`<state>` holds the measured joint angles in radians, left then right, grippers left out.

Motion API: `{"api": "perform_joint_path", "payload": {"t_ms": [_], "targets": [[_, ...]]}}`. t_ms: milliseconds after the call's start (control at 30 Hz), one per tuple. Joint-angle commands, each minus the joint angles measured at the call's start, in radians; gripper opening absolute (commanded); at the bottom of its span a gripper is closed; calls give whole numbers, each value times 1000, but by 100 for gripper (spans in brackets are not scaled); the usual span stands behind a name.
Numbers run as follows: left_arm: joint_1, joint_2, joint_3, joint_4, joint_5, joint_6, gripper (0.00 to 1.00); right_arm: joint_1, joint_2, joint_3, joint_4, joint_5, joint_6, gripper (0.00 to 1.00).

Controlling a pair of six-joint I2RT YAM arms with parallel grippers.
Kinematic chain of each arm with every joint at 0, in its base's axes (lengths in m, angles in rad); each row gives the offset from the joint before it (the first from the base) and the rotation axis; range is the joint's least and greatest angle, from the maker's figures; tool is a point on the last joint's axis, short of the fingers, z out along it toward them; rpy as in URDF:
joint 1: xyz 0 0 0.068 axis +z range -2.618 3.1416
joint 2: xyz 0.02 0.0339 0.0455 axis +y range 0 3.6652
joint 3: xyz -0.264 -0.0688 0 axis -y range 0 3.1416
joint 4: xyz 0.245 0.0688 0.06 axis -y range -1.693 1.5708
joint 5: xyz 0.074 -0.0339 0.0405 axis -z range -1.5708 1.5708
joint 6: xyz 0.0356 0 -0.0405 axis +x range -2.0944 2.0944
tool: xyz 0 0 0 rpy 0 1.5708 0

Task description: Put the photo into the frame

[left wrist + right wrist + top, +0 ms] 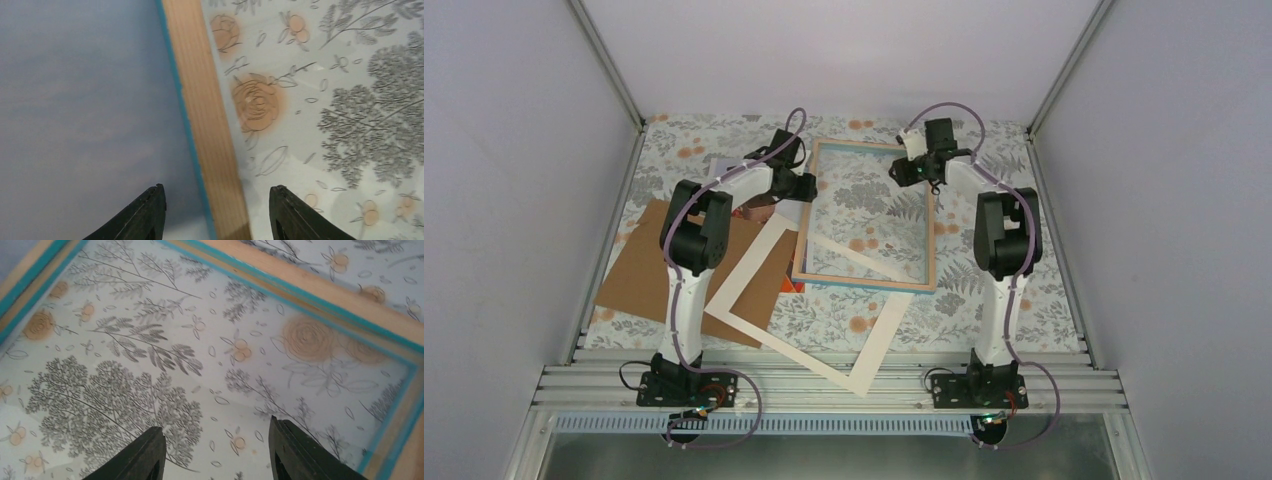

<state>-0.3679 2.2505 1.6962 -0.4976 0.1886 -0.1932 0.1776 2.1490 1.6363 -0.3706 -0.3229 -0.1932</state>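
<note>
left gripper (217,190), jaws apart, straddles a wooden side of the frame (200,100); right gripper (216,432), jaws apart, hovers over its pane (165,390).

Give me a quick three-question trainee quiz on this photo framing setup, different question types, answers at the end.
1. True or false: the brown backing board sits inside the frame.
2. The left gripper has its jaws: A shut on the frame, B open astride the frame's rail, C shut, holding nothing.
3. Fill in: the frame's near corner lies over the cream ___.
Key: 1 false; 2 B; 3 mat.
</note>
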Motion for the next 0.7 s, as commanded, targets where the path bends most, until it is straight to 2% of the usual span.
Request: {"api": "perform_joint_path", "payload": {"t_ms": [0, 133, 433, 667], "targets": [[-3, 5, -20, 53, 112, -41, 53, -47, -12, -31, 3, 2, 3, 52], [-9, 4, -34, 87, 201, -73, 53, -90, -30, -68, -5, 0, -15, 51], [-57, 35, 5, 152, 278, -128, 55, -192, 17, -76, -22, -6, -31, 47], [-64, 32, 62, 166, 243, -140, 61, -231, 57, -55, -16, 18, -59, 44]]}}
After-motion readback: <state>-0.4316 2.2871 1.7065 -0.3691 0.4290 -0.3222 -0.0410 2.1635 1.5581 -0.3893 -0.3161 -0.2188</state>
